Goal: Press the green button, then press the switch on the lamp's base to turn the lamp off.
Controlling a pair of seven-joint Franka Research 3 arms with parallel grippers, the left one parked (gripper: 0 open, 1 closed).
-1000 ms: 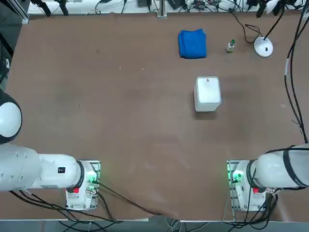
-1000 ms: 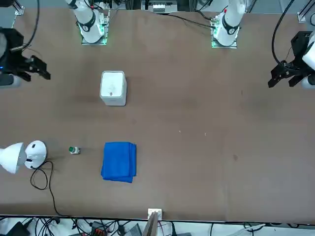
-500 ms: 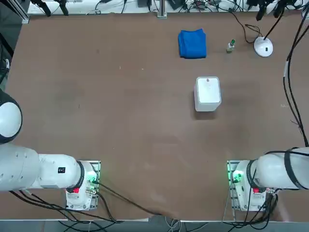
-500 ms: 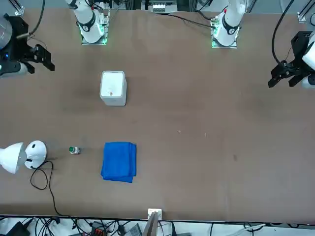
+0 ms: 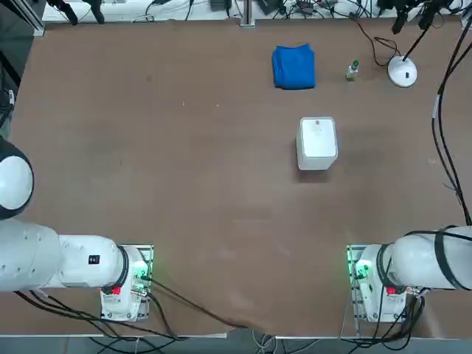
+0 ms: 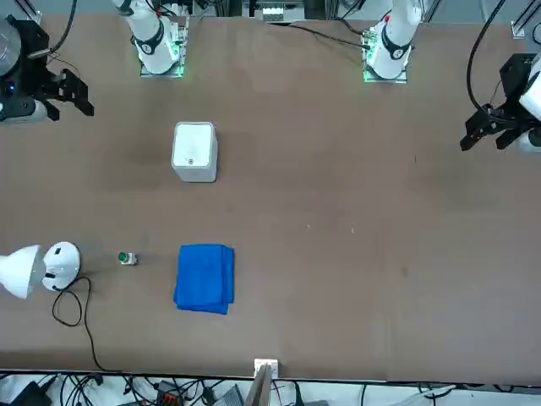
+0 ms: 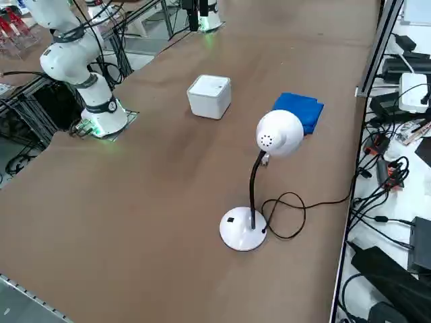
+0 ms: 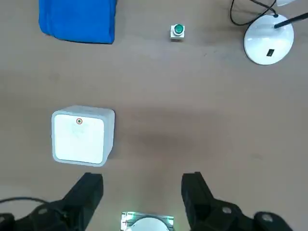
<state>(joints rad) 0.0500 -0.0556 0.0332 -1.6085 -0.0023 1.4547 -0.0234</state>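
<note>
In the right wrist view, the right gripper (image 8: 142, 185) has its two fingers spread wide with nothing between them. It hangs over the table (image 8: 202, 115), on the robot's side of the green button (image 8: 178, 30). Let the green button be the landmark. It stands up on its small pale block, near the far edge of the table. The lamp's base (image 8: 268, 41), flat, round and white, is to its right, and the switch (image 8: 270, 52) is the little dark spot on it. The lamp (image 7: 252, 182) rises from that base on a thin black neck. The blue cloth (image 8: 77, 19) is to the button's left, and the white box (image 8: 79, 137) is nearer the robot than the button. The first job looks like the button press, and nothing is touching it now. The button is tiny, so open fingers could come down on both sides and miss the green top. A push from the side could tip the block over or slide it away. Later, a finger that comes in too low could bump the lamp's neck or its bright head, or snag the cable (image 7: 301, 219) and drag the base, so the switch would move.
</note>
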